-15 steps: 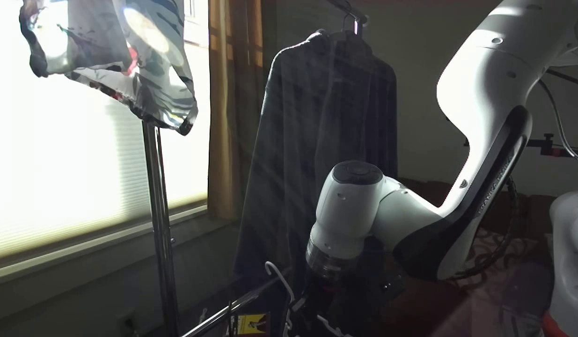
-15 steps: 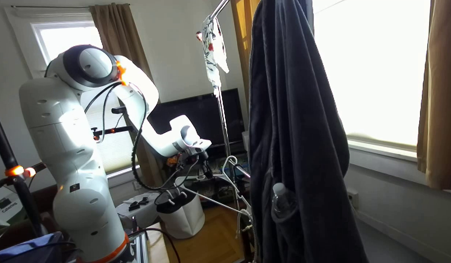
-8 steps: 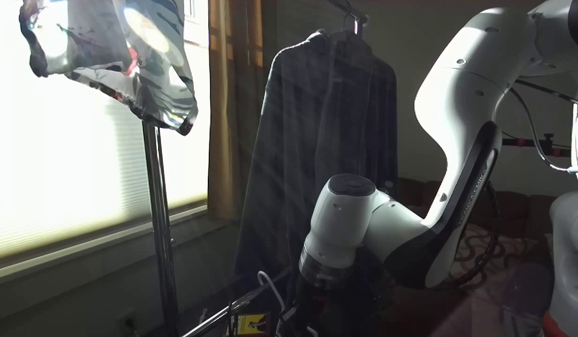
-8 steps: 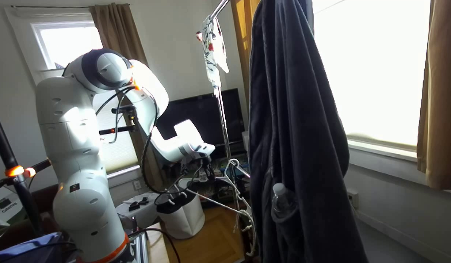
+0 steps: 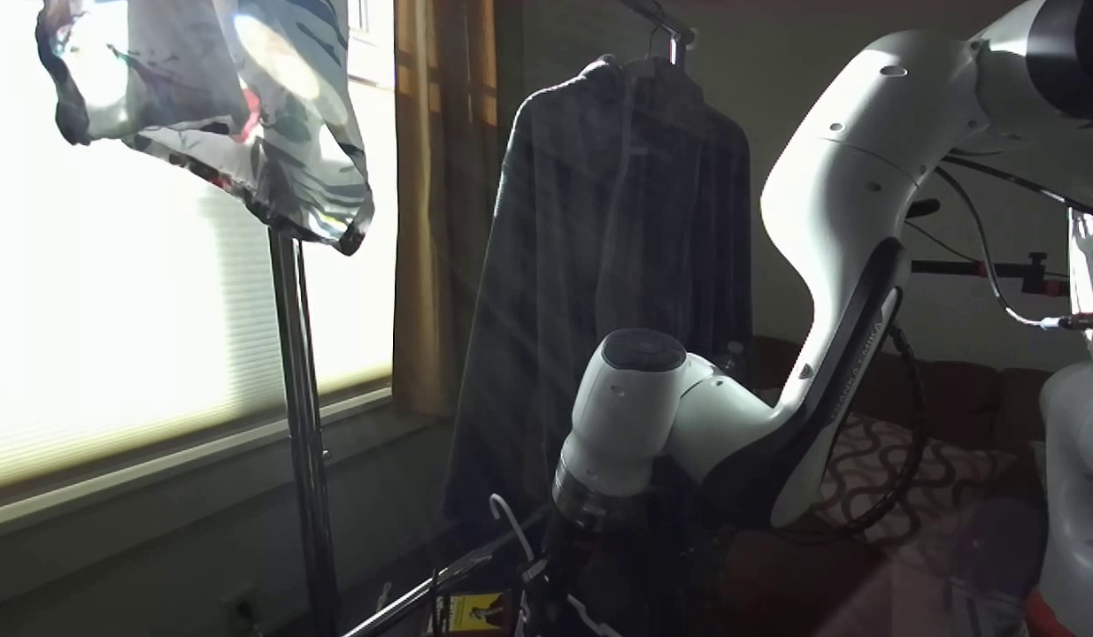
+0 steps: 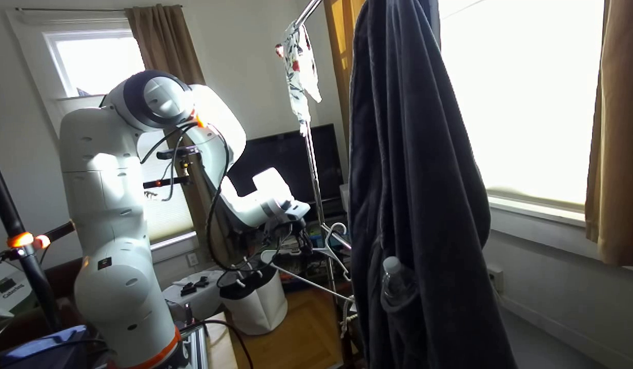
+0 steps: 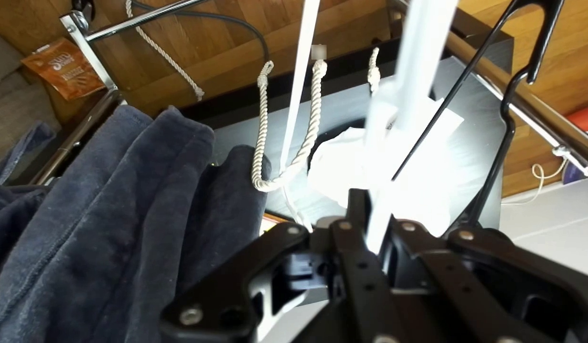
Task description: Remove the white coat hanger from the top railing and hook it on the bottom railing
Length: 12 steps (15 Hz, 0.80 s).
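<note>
The white coat hanger shows in both exterior views (image 5: 516,531) (image 6: 327,250), with its hook up. Its blurred white bar (image 7: 424,52) runs between the fingers in the wrist view. My gripper (image 7: 375,216) is shut on the hanger; it is also seen low down in an exterior view (image 6: 303,243). The bottom railing (image 5: 453,571) is a chrome tube, also in an exterior view (image 6: 343,242). The hook stands close to it; I cannot tell whether they touch. The top railing (image 6: 308,13) is well above. The hanger's lower part is partly hidden by the robe in an exterior view.
A dark robe (image 6: 413,128) hangs beside the hanger, with a bottle (image 6: 393,271) in its pocket. A printed shirt (image 5: 201,115) hangs at the rack's far end. A white rope (image 7: 315,114) and a black hooked piece (image 7: 505,105) are near the gripper.
The arm and hanger have moved towards the bottom railing and robe: left in one exterior view, right in the other. The hook dipped, then rose slightly. The grip on the hanger stays.
</note>
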Available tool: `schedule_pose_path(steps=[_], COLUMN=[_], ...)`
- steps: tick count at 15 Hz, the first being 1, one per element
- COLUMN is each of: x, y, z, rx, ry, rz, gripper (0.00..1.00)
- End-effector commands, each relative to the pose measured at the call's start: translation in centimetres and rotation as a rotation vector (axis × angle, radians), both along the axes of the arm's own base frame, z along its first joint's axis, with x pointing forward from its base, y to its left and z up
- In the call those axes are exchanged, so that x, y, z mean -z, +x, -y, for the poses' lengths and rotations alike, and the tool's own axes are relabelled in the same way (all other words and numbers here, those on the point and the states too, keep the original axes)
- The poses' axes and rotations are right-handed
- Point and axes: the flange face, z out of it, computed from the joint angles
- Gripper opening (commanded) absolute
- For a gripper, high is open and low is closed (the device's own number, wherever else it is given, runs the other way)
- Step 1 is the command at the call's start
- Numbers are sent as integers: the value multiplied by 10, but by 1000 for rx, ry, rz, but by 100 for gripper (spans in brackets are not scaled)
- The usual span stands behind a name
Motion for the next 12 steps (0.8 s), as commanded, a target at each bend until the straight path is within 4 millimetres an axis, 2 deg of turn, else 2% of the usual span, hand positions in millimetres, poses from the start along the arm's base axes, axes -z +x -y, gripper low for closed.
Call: schedule_pose_path(steps=[1,5,6,7,12], x=[1,7,10,12,15], y=[4,11,12,12,11], z=[8,22,24,24,25], rx=[53,115,115,117,130], ry=[7,23,24,25,46], rz=[10,-13,-23,-29,-56], gripper=[1,1,30,31,67])
